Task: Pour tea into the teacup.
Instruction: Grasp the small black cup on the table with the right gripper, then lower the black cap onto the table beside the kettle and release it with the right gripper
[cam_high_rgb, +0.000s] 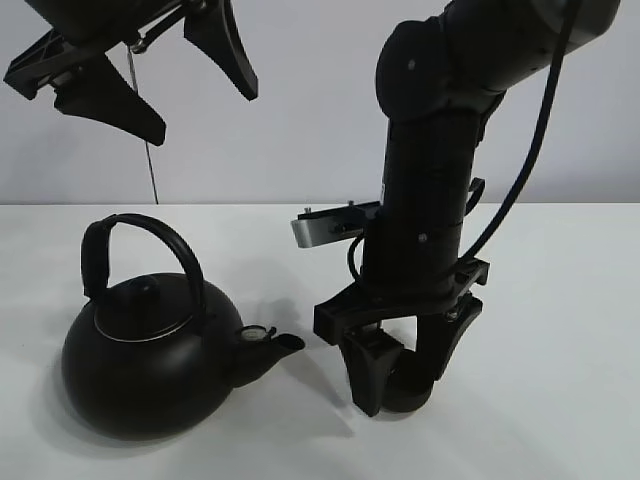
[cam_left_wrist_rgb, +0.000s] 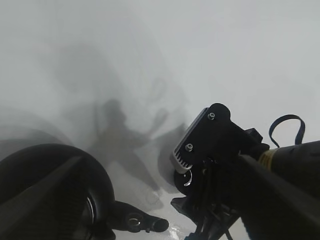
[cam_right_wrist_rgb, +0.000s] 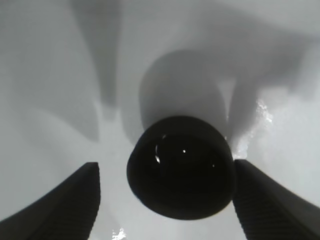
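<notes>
White table (cam_high_rgb: 560, 300), black kettle (cam_high_rgb: 150, 370), right pincer (cam_high_rgb: 402, 390) spread around teacup (cam_right_wrist_rgb: 180, 175), left pincer (cam_high_rgb: 203, 112) spread aloft

Over the kettle: there is free air between the kettle (cam_high_rgb: 135, 375) and the left gripper (cam_high_rgb: 200, 112), which hangs high and spread wide.
Under the handle: the handle (cam_high_rgb: 170, 240) stands up in an arch, with a gap between it and the lid (cam_high_rgb: 145, 300).
By the spout: the spout (cam_high_rgb: 272, 346) points at the right gripper (cam_high_rgb: 402, 392); only a narrow strip of bare table (cam_high_rgb: 560, 330) lies between them.
Around the cup: the cup (cam_right_wrist_rgb: 180, 175) sits between the right gripper's fingers (cam_right_wrist_rgb: 65, 207); one finger is just beside it, the other leaves a small gap.
Over the cup: the right arm (cam_high_rgb: 425, 200) stands in the way.
Far right: wide bare table.
</notes>
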